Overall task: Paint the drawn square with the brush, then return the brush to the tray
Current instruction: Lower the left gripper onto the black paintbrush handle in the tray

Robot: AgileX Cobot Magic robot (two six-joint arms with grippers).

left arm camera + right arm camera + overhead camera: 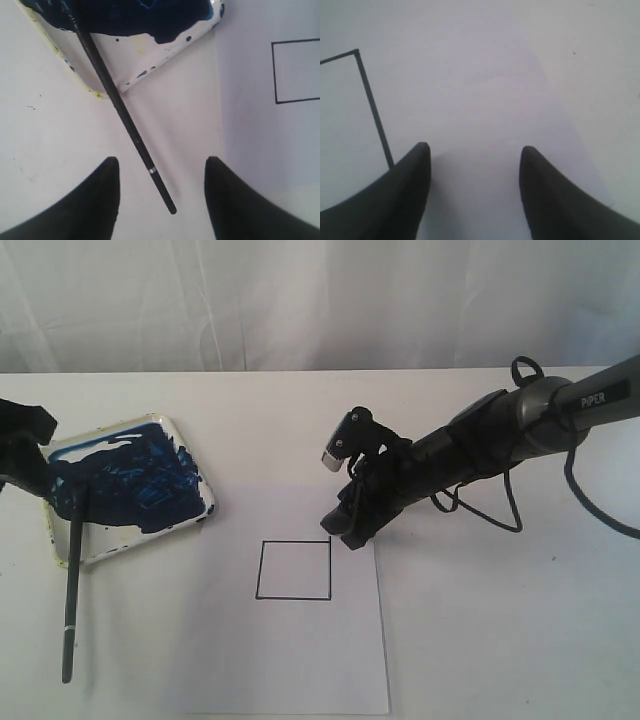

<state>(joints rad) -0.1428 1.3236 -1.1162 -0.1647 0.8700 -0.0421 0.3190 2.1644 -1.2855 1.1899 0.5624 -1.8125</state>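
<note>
At the table's left, the brush (pixel 71 580) lies free, its blue tip in the paint-smeared tray (pixel 130 548) and its handle well below the left gripper's (pixel 161 160) spread fingers, untouched. On the paper (pixel 300 660) to the right, the square (pixel 294 570) is blank; the right gripper (pixel 472 147) hovers by its far right corner, half open and empty.

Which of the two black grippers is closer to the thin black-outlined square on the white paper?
The right gripper, beside the square's corner; the left gripper is away by the blue-smeared tray.

Lab setup: white table (pixel 500 640), white curtain backdrop (pixel 300 300).
</note>
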